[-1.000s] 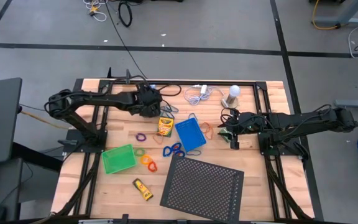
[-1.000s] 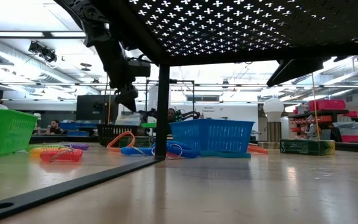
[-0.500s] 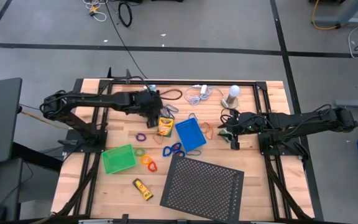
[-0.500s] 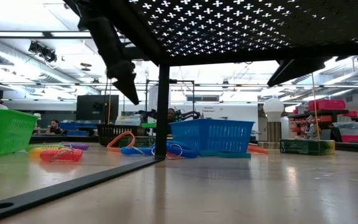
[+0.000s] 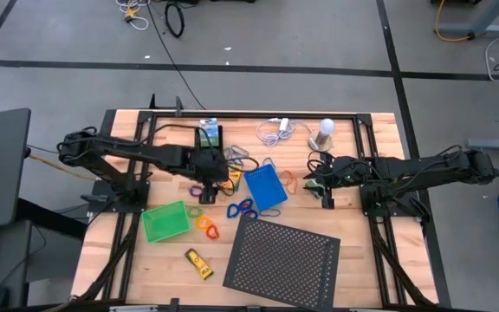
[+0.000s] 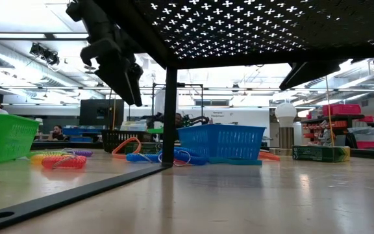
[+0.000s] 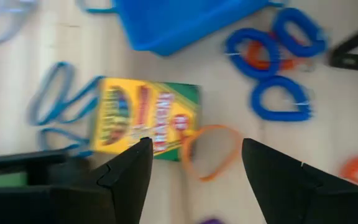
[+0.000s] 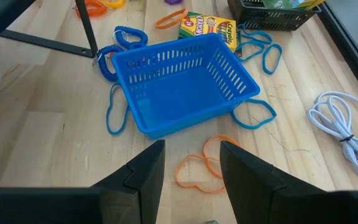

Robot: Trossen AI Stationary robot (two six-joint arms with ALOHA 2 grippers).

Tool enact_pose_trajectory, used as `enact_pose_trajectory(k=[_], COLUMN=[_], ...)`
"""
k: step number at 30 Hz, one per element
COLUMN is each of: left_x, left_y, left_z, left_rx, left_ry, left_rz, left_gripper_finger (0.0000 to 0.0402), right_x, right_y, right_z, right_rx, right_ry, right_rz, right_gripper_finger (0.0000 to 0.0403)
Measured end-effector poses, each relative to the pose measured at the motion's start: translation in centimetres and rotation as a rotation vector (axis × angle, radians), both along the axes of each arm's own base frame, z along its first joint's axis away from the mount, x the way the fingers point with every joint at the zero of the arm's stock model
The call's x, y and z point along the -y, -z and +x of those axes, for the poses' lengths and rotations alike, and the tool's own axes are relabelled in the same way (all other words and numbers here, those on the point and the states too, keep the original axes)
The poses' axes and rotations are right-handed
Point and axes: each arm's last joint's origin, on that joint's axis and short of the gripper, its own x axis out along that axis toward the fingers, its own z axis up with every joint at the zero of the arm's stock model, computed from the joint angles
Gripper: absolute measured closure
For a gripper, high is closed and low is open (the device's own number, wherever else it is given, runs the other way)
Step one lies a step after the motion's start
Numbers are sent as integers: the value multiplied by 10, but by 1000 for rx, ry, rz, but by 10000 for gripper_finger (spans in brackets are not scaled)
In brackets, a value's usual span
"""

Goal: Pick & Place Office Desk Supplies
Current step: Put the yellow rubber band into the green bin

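The left gripper (image 5: 208,166), jaws wide apart and holding nothing, hangs at frame centre-left above the yellow-green crayon box (image 7: 145,117), which lies flat beside the blue tray (image 5: 265,188). The right gripper (image 5: 319,184) waits at centre-right with jaws partly open and empty, pointing at 1 orange loop (image 8: 205,163).

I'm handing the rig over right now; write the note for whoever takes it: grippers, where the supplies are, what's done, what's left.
Left gripper: open, empty, hovering over the crayon box and an orange loop.
Right gripper: open, empty, waiting beside the blue tray.
Blue tray and green tray: both empty. Black tray at the back holds small boxes.
Loose on the table: crayon box, blue loops, orange loops, yellow tube.
Left to do: nearly all the placing; the crayon box looks like the next pick.
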Motion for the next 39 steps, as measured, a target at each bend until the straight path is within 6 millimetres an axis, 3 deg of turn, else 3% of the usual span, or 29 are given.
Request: enact_pose_trajectory(k=[6, 13, 25, 32, 39], left_x=[7, -6, -16, -16, -14], left_y=[13, 37, 60, 67, 66], left_z=[9, 18, 25, 28, 27], left_rx=[-19, -98, -170, -189, -192], left_ry=[38, 10, -9, -20, -41], left_rz=[-17, -7, 35, 45, 52], left_gripper_finger=[149, 149, 158, 208, 306], right_x=[0, 0, 0, 0, 0], right_y=[0, 0, 0, 0, 0], right_z=[0, 0, 0, 0, 0], right_rx=[1, 0, -1, -2, -1], right_ry=[0, -1, -5, -5, -4], right_rz=[1, -1, -8, -8, -8], right_gripper_finger=[238, 238, 238, 238, 238])
